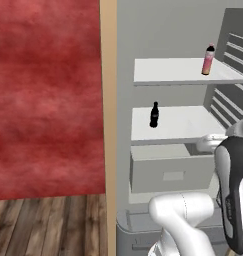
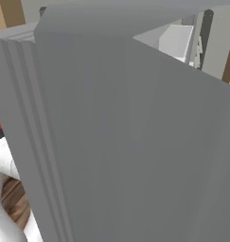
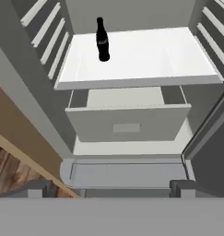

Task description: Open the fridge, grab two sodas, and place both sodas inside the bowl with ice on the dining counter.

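The gripper (image 3: 111, 188) hangs with jaws spread and empty, well short of the cola bottle (image 3: 102, 40) standing upright at the left of the open fridge's (image 1: 163, 40) middle shelf (image 3: 145, 57). The pink soda (image 1: 208, 59) stands one shelf higher. A low approach risks hitting the shelf lip or tipping the slim bottle.
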Controlling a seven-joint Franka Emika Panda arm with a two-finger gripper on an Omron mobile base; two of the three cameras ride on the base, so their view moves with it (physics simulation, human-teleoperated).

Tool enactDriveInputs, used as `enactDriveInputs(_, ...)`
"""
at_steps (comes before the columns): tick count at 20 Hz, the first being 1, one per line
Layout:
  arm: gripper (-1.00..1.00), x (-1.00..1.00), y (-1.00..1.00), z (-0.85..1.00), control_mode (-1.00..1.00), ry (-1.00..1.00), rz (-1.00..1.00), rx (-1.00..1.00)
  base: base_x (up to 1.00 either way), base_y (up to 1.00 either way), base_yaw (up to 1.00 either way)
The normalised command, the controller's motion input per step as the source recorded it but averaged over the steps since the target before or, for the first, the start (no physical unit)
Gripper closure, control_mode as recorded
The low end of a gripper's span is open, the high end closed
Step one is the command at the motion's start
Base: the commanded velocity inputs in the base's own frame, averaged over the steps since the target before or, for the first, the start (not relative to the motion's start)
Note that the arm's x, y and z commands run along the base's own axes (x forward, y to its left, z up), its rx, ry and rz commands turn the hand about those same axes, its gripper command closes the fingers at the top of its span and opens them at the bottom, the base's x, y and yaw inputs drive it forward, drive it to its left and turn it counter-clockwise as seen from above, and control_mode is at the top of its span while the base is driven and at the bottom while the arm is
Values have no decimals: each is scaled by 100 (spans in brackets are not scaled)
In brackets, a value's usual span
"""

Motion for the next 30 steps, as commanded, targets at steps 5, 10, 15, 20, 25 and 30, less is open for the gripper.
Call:
enactDriveInputs(5, -100, 17, -1, -23, -100, -13, 9, 0, 0, 0, 0)
enactDriveInputs(10, -100, 29, 0, -9, -100, 0, 5, -2, 0, 0, 0)
enactDriveInputs(15, -100, 58, -11, -8, -100, -4, 8, 0, 0, 0, 0)
enactDriveInputs(20, -100, 55, 0, -21, -100, -6, 7, 0, 0, 0, 0)
enactDriveInputs(25, -100, 38, -3, -13, -100, -10, 3, 0, 0, 0, 0)
enactDriveInputs(30, -100, 34, 0, -12, -100, -9, 0, -1, 0, 0, 0)
